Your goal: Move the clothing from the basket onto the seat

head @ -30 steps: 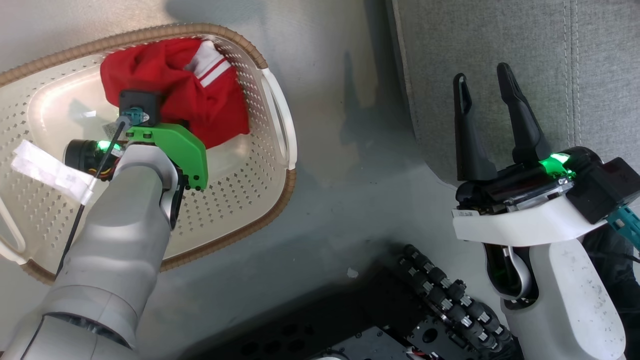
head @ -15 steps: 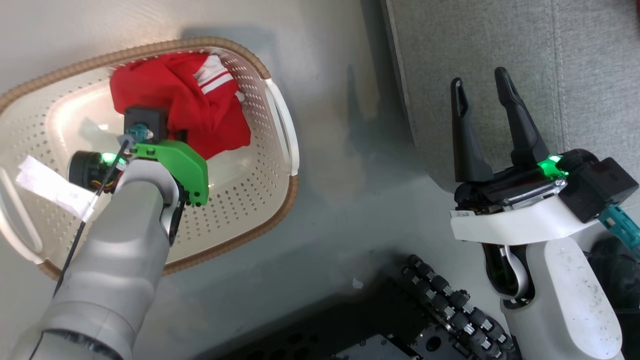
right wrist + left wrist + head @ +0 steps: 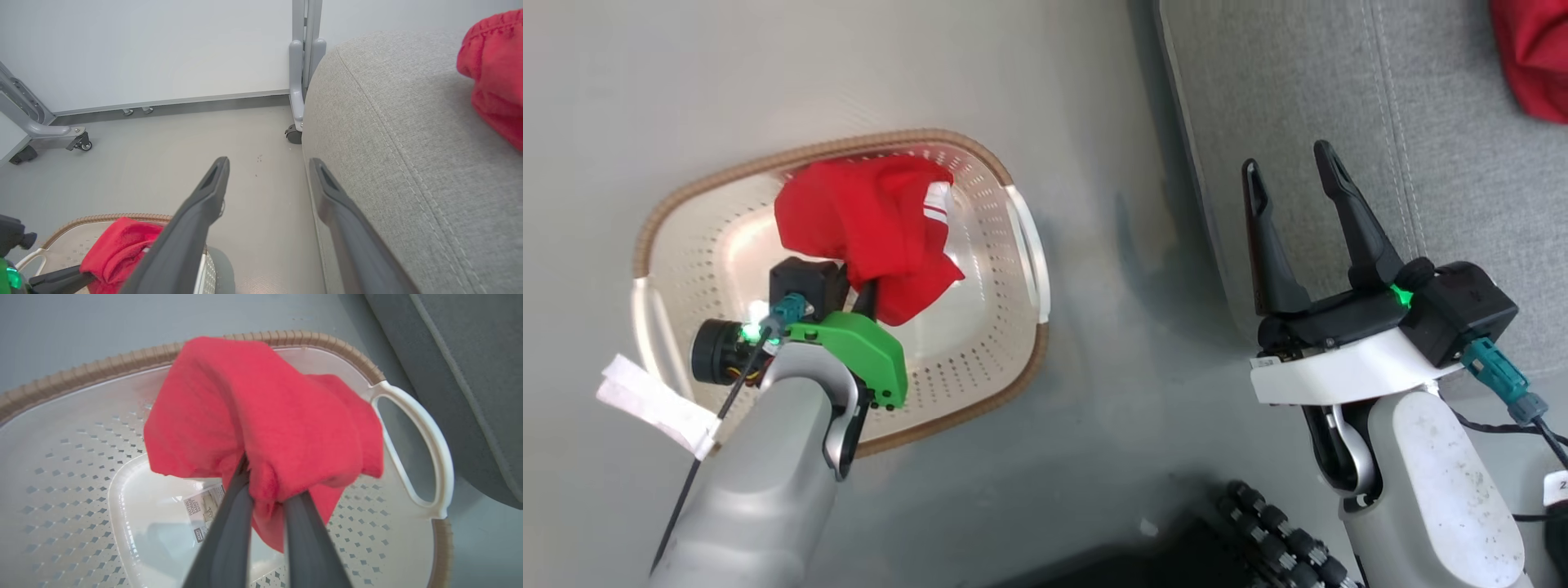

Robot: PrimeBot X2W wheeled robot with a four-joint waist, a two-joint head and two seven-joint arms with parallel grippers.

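Note:
A red garment with white stripes [image 3: 866, 220] hangs bunched above the floor of the cream perforated basket [image 3: 849, 144], with my left gripper [image 3: 866, 296] shut on it. In the left wrist view both dark fingers [image 3: 229, 522] pinch a fold of this clothing [image 3: 261, 416] over the basket [image 3: 102, 363]. My right gripper [image 3: 1286, 167] stands open and holds nothing at the front edge of the grey seat [image 3: 1339, 98]. A second red garment [image 3: 1535, 49] lies on the seat; the right wrist view shows this garment [image 3: 494, 77] on the seat [image 3: 408, 143] beyond my right gripper [image 3: 267, 163].
The basket stands on a grey floor just left of the seat. A paper label [image 3: 204, 510] shows on the basket bottom. A wheeled metal frame [image 3: 300, 81] stands by the seat's far corner. My dark base with a cable chain [image 3: 1282, 539] lies below.
The head camera has shifted, so the basket sits lower and smaller. My left gripper has closed on the striped red garment and raised it off the basket bottom. The right gripper stays open.

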